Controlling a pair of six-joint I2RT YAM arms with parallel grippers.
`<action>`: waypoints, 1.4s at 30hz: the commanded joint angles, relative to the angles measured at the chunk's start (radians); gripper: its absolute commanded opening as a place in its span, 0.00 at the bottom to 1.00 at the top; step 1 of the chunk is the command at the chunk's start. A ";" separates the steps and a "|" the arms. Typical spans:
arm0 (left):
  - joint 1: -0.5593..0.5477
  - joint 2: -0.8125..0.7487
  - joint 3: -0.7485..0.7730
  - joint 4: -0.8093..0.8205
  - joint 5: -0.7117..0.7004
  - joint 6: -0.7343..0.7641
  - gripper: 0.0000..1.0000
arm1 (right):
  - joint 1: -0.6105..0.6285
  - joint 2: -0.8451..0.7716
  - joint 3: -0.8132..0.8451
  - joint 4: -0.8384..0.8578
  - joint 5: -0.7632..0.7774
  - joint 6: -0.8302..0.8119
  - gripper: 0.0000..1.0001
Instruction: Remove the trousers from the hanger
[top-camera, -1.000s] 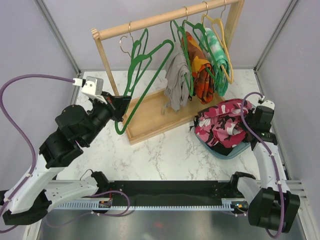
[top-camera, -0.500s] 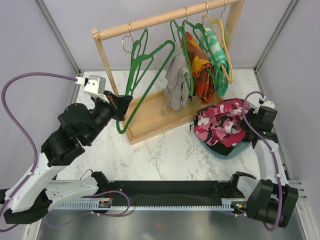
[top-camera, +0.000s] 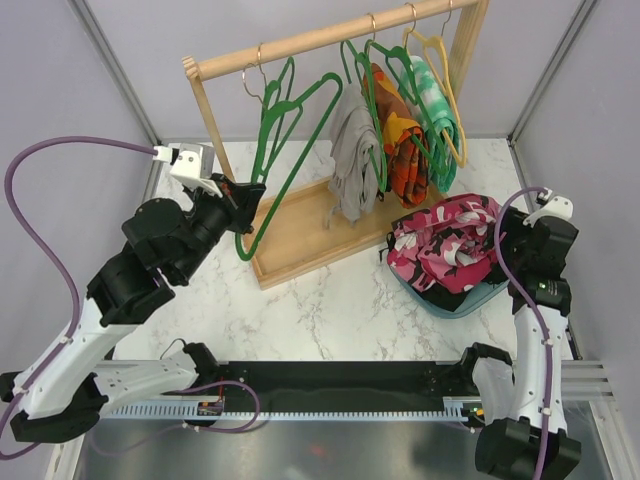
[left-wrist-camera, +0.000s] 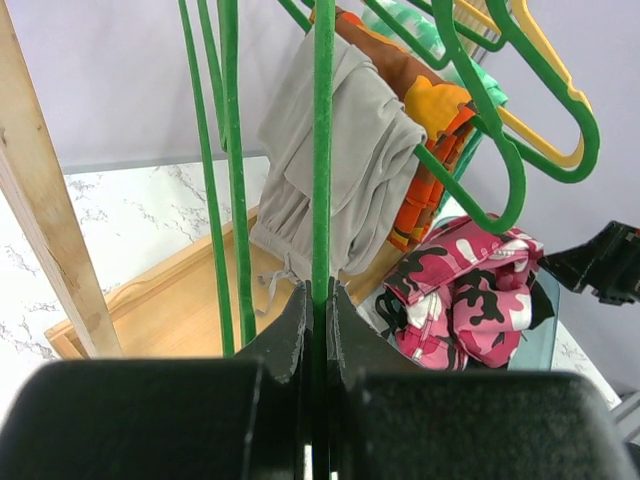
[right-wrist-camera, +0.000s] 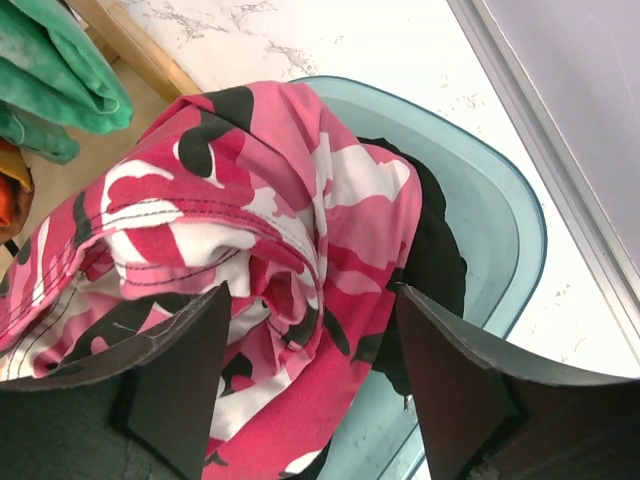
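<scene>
— Where do things stand?

— The left gripper (left-wrist-camera: 320, 300) is clamped tight on the bar of an empty green hanger (left-wrist-camera: 322, 150), holding it slanted out from the wooden rail (top-camera: 320, 38). The right gripper (right-wrist-camera: 310, 390) hangs over the teal bin (right-wrist-camera: 500, 230) with its jaws apart and nothing between them.

— And the trousers?

— The camouflage trousers (top-camera: 445, 245) are heaped in that bin on top of the black trousers (right-wrist-camera: 430, 270). The grey trousers (top-camera: 355, 165), the orange-patterned trousers (top-camera: 405, 150) and the green-white trousers (top-camera: 435, 105) hang on the rail, so I'd say three pairs are left to do.

— What worries you?

— That slanted hanger. As far as I can see its hook is off the rail, just below it, so a hard pull could catch and drag the rack or tip it. A second green hanger sits right beside it, and the two could tangle.

— Anything else?

— The camouflage heap rides above the bin's rim. If the right fingers (right-wrist-camera: 460, 400) dip and catch a fold, rising could haul it out onto the table. The grey pair only drapes over its hanger. Jostle the rail and it may slide onto the wooden base (top-camera: 300, 235) instead of the bin.
</scene>
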 joint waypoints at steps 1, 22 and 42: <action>0.004 0.014 0.059 0.039 -0.036 0.028 0.02 | -0.006 -0.037 0.050 -0.036 -0.020 -0.011 0.76; 0.006 0.342 0.318 0.047 -0.246 0.132 0.02 | -0.006 -0.203 0.106 -0.131 -0.290 -0.187 0.98; 0.127 0.390 0.234 0.010 -0.162 0.045 0.02 | -0.006 -0.257 0.077 -0.127 -0.298 -0.192 0.98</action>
